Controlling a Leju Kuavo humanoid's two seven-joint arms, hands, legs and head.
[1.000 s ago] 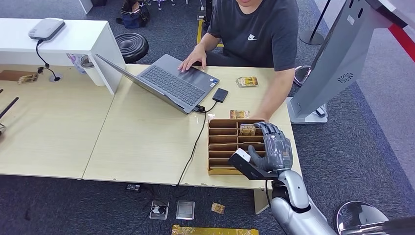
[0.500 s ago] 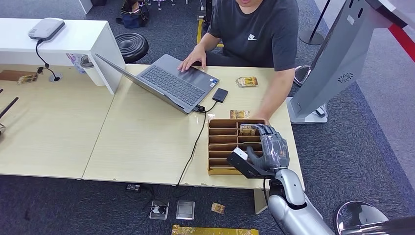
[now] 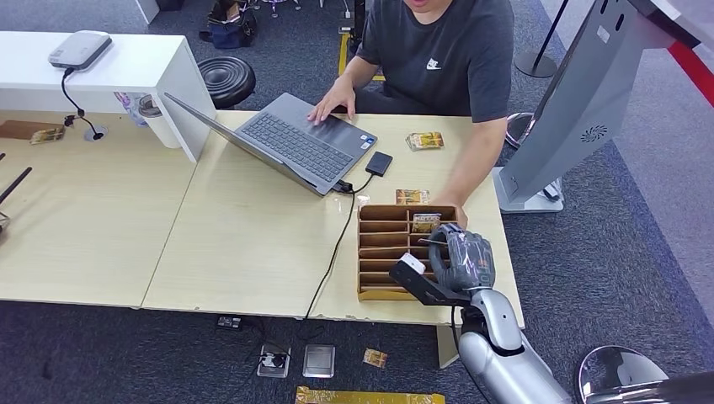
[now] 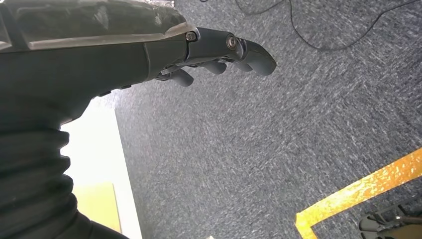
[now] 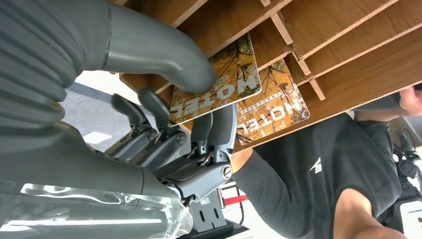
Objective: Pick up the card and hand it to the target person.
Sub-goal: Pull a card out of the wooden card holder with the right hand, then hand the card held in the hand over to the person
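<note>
In the right wrist view, a card [image 5: 219, 84] printed with autumn trees and "HOTEL" is pinched between my right hand's thumb [image 5: 164, 55] and fingers [image 5: 219, 129]. It sits at a slot of the wooden organizer [image 5: 348, 55], over a second, similar card [image 5: 273, 112]. From the head view my right hand [image 3: 461, 259] is curled over the organizer's [image 3: 383, 252] right column, just below a card [image 3: 425, 224] in a slot. The person [image 3: 438, 50] in a dark T-shirt sits across the table. My left hand [image 4: 219, 55] hangs over the carpet, fingers straight and holding nothing.
An open laptop [image 3: 299, 143] with a cable and a small black box [image 3: 379, 162] lies left of the organizer. Loose cards lie on the table [image 3: 424, 140] [image 3: 412, 196]. The person's forearm [image 3: 476, 160] reaches down behind the organizer. A grey kiosk [image 3: 581, 101] stands to the right.
My right hand has lowered slightly over the organizer, and its fingers have curled in at the card slot.
</note>
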